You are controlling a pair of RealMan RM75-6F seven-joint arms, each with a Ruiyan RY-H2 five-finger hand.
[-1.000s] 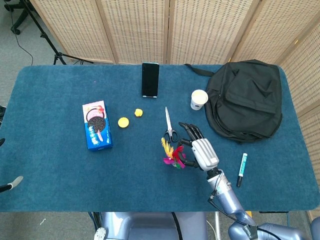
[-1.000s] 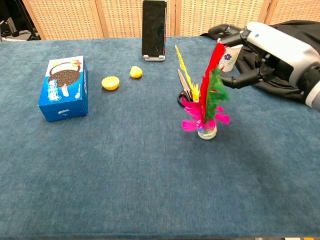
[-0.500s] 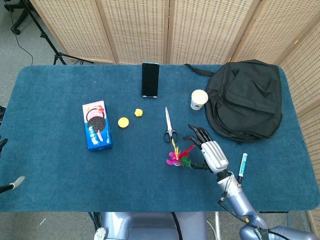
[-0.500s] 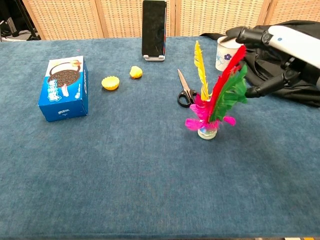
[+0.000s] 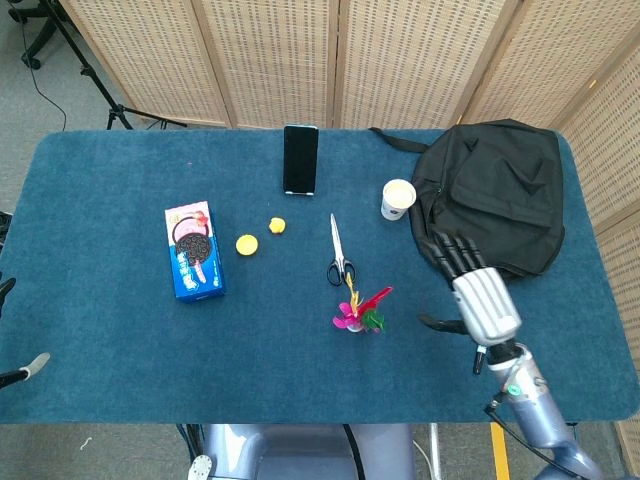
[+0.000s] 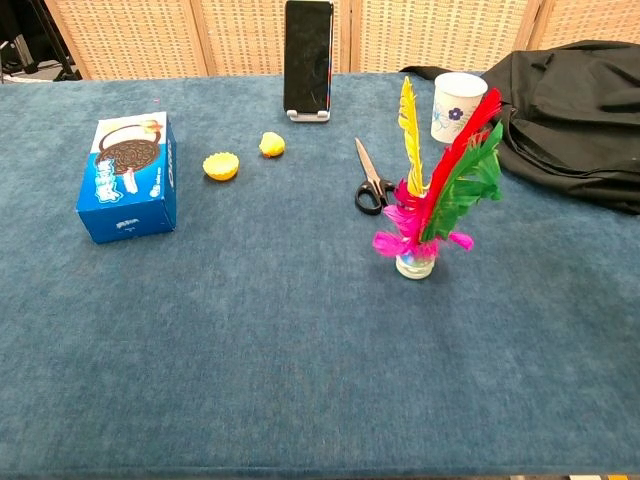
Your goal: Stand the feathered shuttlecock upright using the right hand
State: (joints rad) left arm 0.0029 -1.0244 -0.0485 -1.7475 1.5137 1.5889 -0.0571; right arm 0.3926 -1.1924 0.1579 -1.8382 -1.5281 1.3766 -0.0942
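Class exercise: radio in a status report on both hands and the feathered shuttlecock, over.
Right hand open, off the shuttlecock; left hand just in view at the far left edge. Multicoloured feathered shuttlecock standing on its base on the blue table. Black-handled scissors lie just behind it, not touching.

I see woven folding screens behind the blue-carpeted table, grey floor at their left.

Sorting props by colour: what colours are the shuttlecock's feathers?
The shuttlecock has yellow, red, green and pink feathers, clearest in the chest view.
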